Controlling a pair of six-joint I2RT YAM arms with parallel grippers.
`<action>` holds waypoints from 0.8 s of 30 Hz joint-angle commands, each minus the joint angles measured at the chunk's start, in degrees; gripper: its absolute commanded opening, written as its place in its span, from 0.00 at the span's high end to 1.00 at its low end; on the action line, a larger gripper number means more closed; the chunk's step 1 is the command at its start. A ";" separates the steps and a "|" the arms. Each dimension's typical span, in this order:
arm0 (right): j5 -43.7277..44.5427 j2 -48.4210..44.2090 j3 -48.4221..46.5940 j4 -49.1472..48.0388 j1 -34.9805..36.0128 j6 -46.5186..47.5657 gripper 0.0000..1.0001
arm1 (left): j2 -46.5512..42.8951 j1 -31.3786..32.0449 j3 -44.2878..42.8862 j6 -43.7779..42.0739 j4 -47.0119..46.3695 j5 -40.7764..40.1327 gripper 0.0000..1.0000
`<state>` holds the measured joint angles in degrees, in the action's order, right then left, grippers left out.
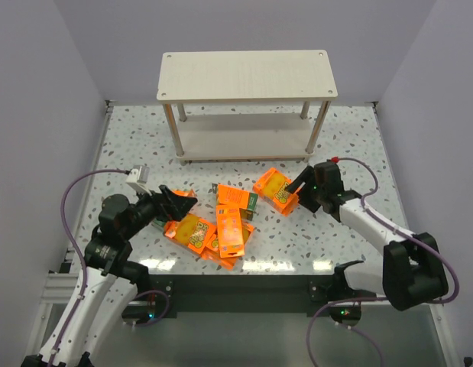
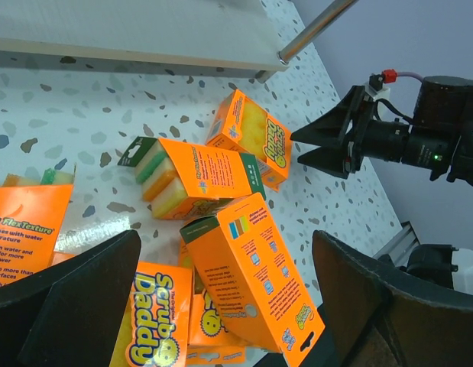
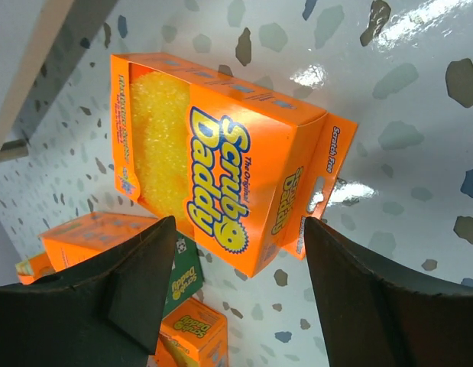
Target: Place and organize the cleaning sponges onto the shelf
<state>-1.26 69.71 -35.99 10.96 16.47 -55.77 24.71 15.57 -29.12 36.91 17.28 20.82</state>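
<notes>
The cleaning sponges are orange packs scattered on the speckled table. One pack (image 1: 273, 189) (image 3: 221, 160) lies apart at the right, just ahead of my right gripper (image 1: 296, 197) (image 3: 236, 306). That gripper is open, its fingers either side of the pack's near corner, not touching. Several more packs lie piled (image 1: 221, 228) at the centre. My left gripper (image 1: 173, 203) (image 2: 221, 321) is wide open at the pile's left side, held well above the table, with no pack between its fingers. The shelf (image 1: 244, 76) stands at the back with both boards bare.
The shelf's lower board (image 2: 144, 30) and a thin leg (image 2: 312, 29) lie just beyond the packs. The right gripper (image 2: 328, 145) shows in the left wrist view, facing the pile. Grey walls close in both sides; the table's front edge (image 1: 244, 267) is near the pile.
</notes>
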 commanded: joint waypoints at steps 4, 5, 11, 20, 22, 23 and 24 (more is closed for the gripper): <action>-3.14 5.87 1.27 -8.14 -0.12 0.66 0.28 | -0.19 0.25 -0.49 0.01 -0.93 0.19 0.00; -2.96 6.48 1.44 -8.67 -0.12 0.66 0.29 | -0.27 0.25 -0.41 0.27 -0.93 0.10 0.00; -1.64 14.48 2.41 -12.18 -0.12 -0.74 0.38 | 0.16 0.25 -0.23 0.19 -1.28 0.36 0.00; -0.94 20.73 4.87 -17.55 -0.47 -3.03 1.00 | 0.34 0.25 -1.55 -0.96 0.21 -0.25 0.00; -1.73 19.85 5.40 -17.81 -1.09 -2.94 1.00 | 0.34 0.25 -1.46 -0.96 0.21 -0.25 0.00; -1.99 18.37 5.75 -17.64 -1.18 -2.86 1.00 | 0.43 0.25 -1.46 -0.87 0.13 -0.25 0.00; -2.52 17.14 5.93 -17.03 -1.35 -2.94 1.00 | 0.51 0.25 -1.46 -0.96 0.12 -0.34 0.00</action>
<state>-5.80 86.78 -33.19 -13.63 15.68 -60.20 25.02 15.57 -29.12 36.84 17.87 20.73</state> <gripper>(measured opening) 0.053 0.997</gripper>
